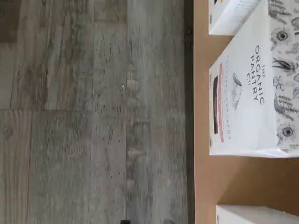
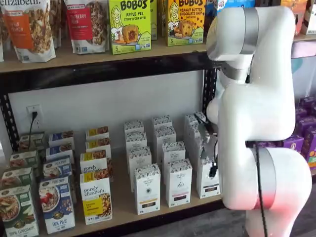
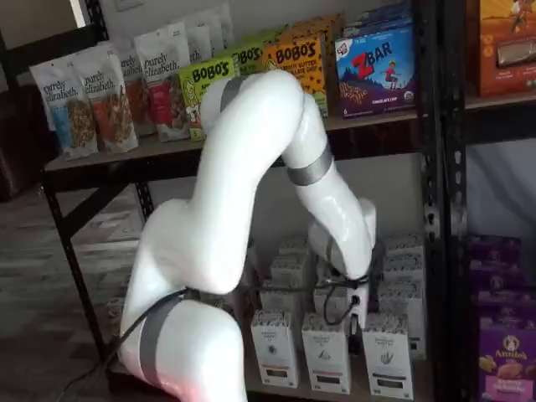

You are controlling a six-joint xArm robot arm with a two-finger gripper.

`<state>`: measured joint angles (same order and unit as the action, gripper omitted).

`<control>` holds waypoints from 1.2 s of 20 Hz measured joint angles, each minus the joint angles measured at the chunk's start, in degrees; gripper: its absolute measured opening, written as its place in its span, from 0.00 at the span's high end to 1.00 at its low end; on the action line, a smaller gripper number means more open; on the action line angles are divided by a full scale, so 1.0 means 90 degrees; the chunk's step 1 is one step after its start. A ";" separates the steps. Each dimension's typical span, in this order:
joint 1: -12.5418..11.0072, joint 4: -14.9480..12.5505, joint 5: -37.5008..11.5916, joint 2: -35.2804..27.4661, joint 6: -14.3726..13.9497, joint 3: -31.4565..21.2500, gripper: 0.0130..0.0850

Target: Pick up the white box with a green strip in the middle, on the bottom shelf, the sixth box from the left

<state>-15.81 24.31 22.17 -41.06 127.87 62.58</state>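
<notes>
White box [image 2: 209,183]: it stands in the front row of the lowest bench [image 2: 123,210], at the right end of the three white cartons, just beside the carton with a pink strip [image 2: 178,181]. The robot arm [image 2: 256,113] covers part of it, and its strip is too small to read as green in both shelf views.
Hand [image 2: 209,155]: it hangs low in front of the white cartons, close above the white box. Its fingers are apart, though cable and arm partly hide them. It carries no box.
Wrist view: the pink-strip carton [image 1: 252,93] stands at the right side; only a corner of the neighbouring white carton [image 1: 257,214] shows, which I judge to be the target.
Floor [image 1: 93,116]: grey wood planks, in front of the black rail.
Step in hand: the approach and alignment, I think; the grasp is not yet made.
Next move: the hand probably needs to shift sideways from the pink-strip carton to the white box, then go in with fingers on both its narrow sides.
</notes>
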 joint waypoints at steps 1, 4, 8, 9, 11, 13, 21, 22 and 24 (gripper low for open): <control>-0.0009 -0.0083 0.0087 -0.0019 -0.0072 0.0052 0.00; -0.0032 -0.0306 0.0337 -0.0194 -0.0279 0.0350 0.00; -0.0017 0.0121 0.0237 -0.0325 0.0092 0.0501 0.00; -0.0007 0.0380 0.0160 -0.0357 0.0317 0.0529 0.00; 0.0003 0.0719 0.0042 -0.0452 0.0616 0.0634 0.00; -0.0014 0.0672 0.0065 -0.0567 0.0577 0.0798 0.00; -0.0020 0.0384 0.0305 -0.1080 0.0251 0.1649 0.00; -0.0013 0.0166 0.0283 -0.1144 0.0054 0.1738 0.00; -0.0009 -0.0456 0.0226 -0.1280 -0.0483 0.1898 0.00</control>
<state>-15.89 20.20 24.21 -52.58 123.52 79.66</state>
